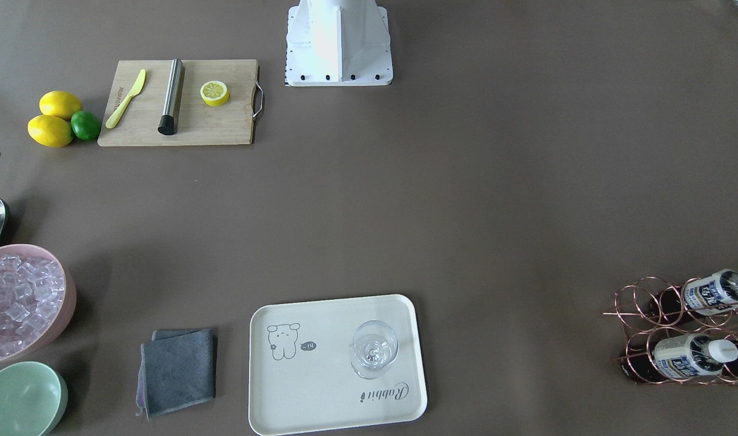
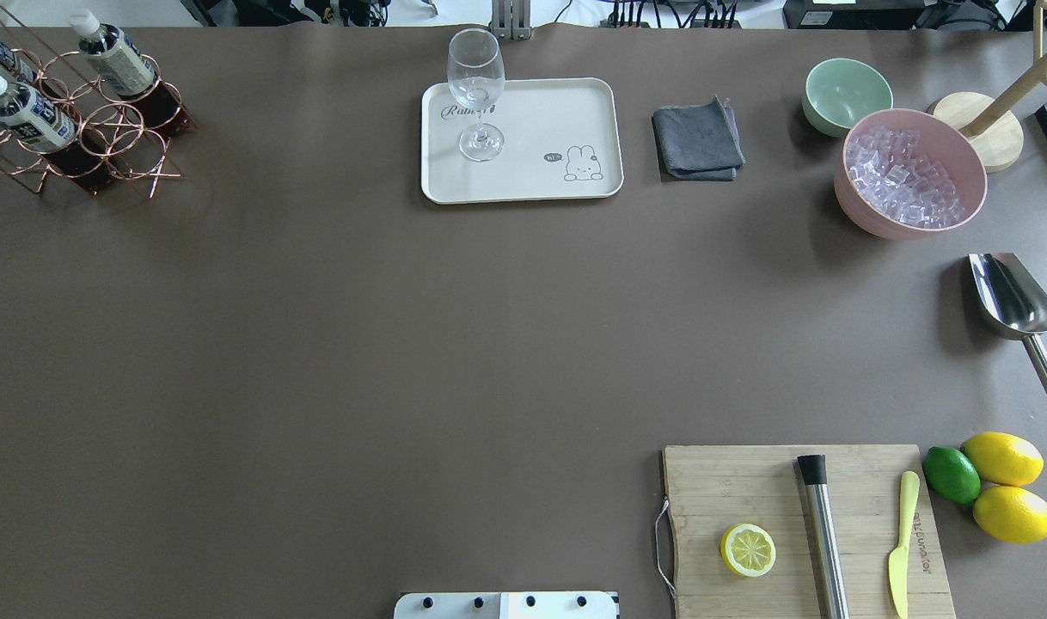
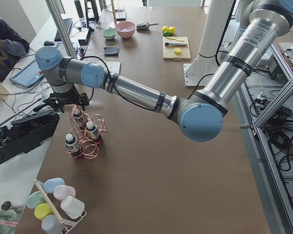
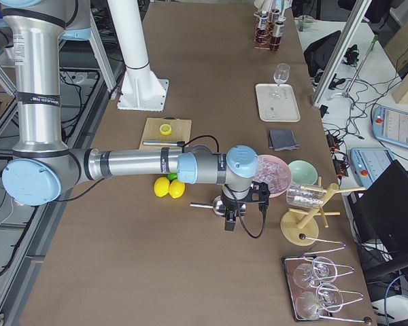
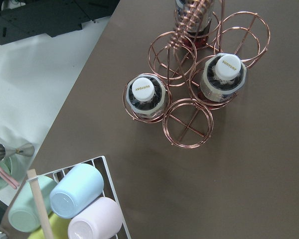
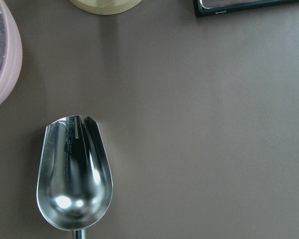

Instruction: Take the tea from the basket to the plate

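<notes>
The basket (image 5: 188,123) is sitting close to a corner of the surface (image 2: 334,344) at the robot's left end, and in the left wrist view the edge is running just beside its outer rings, with a rack of pastel cups (image 5: 82,191) lying near it along that edge. Toward the plate (image 1: 320,393) a wide bare stretch of brown is lying open. The plate is resting near the edge far from the robot, well apart from the basket. A stemmed glass (image 1: 374,348) is standing on its half nearer the basket, leaving the bear-drawing half bare. Three tea bottles (image 5: 227,64) are standing upright in the basket's cells, long axes vertical and white caps pointing up. The third is showing only partly, cut off at the top of the wrist view behind the coiled handle. The left pincer (image 3: 64,103) is hanging just over the basket, and its jaws are standing wide open. The right pincer (image 4: 231,219) is hovering over a metal scoop (image 6: 74,174) beside the pink ice bowl (image 2: 910,172), and its jaws are wide open too
</notes>
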`<state>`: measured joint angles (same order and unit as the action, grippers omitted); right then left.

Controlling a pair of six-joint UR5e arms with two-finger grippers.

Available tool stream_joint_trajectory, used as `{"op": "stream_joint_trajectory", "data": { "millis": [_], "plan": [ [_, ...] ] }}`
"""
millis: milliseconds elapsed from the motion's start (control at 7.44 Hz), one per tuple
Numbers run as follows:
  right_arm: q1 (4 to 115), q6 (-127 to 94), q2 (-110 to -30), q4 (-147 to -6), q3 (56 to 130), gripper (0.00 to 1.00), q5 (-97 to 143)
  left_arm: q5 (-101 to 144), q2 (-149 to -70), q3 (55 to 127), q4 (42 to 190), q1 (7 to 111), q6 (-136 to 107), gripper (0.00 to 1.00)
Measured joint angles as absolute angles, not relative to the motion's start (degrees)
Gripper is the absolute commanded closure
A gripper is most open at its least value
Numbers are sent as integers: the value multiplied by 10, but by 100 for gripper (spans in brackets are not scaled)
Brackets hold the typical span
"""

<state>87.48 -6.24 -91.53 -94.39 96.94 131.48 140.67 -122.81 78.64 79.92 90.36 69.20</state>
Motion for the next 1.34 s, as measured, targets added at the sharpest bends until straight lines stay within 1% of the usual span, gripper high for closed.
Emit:
{"op": "stream_joint_trajectory", "data": {
  "millis": [403,941,1344],
  "plan": [
    [875,-62,-915,-944,969,0,1315,1407,-1238,782,800,885,717,8],
    [875,-62,-915,-944,969,0,1315,1403,-1295,718,802,877,745,8],
    [873,-62,-915,-944,969,0,1316,1402,-1292,697,821,873,767,8]
  ]
}}
